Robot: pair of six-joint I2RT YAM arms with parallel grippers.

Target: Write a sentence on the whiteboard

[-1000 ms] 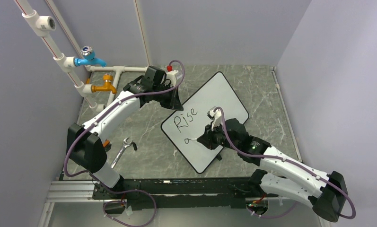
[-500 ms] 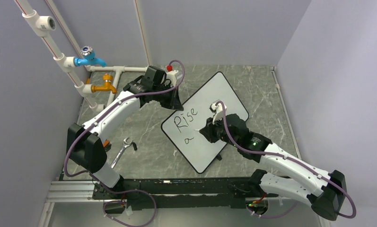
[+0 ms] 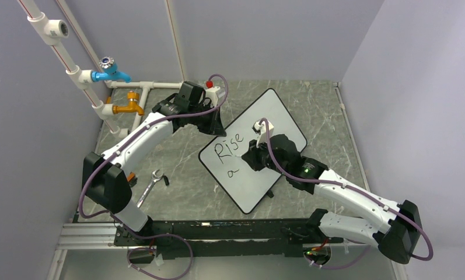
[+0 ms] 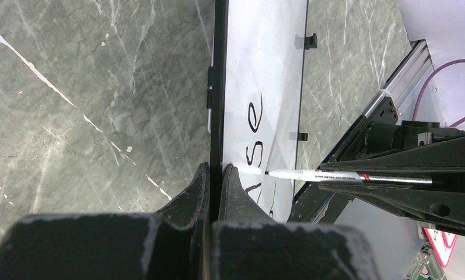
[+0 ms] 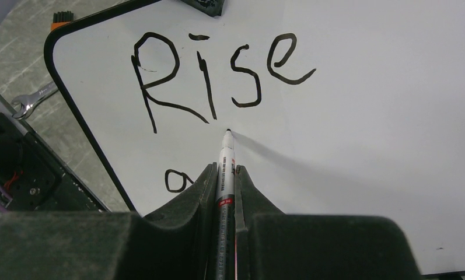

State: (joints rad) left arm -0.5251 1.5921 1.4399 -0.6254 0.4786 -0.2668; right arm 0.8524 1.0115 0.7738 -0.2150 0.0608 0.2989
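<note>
The whiteboard lies slanted on the marble table, white with a thin black rim. On it stand the black letters "Rise" and below them a lone "a", the sentence as it reads now. My left gripper is shut on the whiteboard's black rim at its left edge, seen also from above. My right gripper is shut on a white marker. Its black tip rests just under the "s", right of the "a". From above, the right gripper sits over the board's middle.
A silver wrench lies on the table left of the board. White pipes with a blue tap and a yellow tap run along the left wall. The black rail of the arm bases borders the near edge.
The right gripper with the marker has moved up the board and slightly left, away from the "a" toward the "Rise" line. The left arm holds still.
</note>
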